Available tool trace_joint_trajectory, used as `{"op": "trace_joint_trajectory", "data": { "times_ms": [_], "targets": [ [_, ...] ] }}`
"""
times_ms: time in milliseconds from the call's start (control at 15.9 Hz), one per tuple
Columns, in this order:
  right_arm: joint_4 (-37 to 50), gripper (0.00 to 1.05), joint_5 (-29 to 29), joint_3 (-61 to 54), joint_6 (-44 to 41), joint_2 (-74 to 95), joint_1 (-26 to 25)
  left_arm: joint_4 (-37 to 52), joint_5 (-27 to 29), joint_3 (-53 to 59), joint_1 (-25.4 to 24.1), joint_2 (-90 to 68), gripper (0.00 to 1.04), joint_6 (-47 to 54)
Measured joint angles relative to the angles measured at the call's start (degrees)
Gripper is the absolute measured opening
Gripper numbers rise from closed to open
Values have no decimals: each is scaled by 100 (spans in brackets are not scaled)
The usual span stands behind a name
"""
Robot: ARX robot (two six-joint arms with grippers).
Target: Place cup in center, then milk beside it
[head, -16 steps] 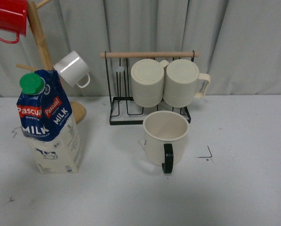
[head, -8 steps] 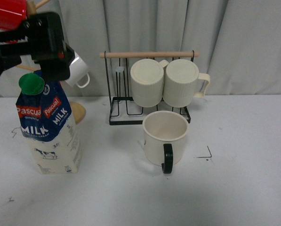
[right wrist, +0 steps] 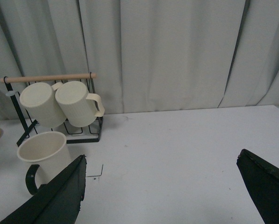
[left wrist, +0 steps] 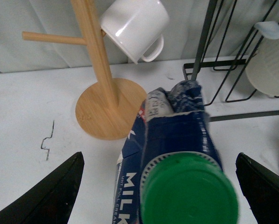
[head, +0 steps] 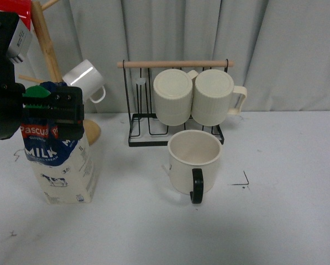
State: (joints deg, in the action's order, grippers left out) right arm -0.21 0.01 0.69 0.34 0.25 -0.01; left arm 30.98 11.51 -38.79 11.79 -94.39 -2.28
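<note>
While the left jaws stand spread, the milk (left wrist: 176,158) sits between them.

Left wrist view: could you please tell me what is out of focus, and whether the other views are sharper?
Left wrist view: the green cap of the milk is near the lens and blurred; the wooden mug tree behind is sharp. Front view: the cup is crisp, the left gripper a dark mass. Right wrist view: evenly lit, sharp.

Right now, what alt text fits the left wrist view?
A blue milk carton with a green round cap stands between the black fingers of the open left pincer; behind, a wooden mug tree holds a white mug.
</note>
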Motion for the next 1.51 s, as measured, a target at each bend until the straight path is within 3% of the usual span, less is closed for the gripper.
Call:
{"op": "trace_joint_trajectory", "data": {
  "times_ms": [690, 878, 1129, 1255, 1318, 1380, 1506],
  "targets": [
    [0, 98, 0, 0, 0, 0, 0, 573, 208, -9, -33, -874, 98, 81],
    [0, 98, 0, 0, 0, 0, 0, 501, 269, -9, 13, -817, 71, 79],
    [0, 98, 0, 0, 0, 0, 0, 400, 437, -90, 354, -404, 78, 79],
    [0, 98, 0, 0, 0, 0, 0, 409, 525, -173, 533, -345, 68, 81],
    [0, 98, 0, 0, 0, 0, 0, 415, 533, -173, 538, -378, 80, 103],
    [2, 98, 0, 0, 0, 0, 0, 444, 551, -173, 525, -468, 82, 125],
    [0, 98, 0, 0, 0, 0, 0, 538, 614, -168, 474, -654, 66, 153]
  ]
}}
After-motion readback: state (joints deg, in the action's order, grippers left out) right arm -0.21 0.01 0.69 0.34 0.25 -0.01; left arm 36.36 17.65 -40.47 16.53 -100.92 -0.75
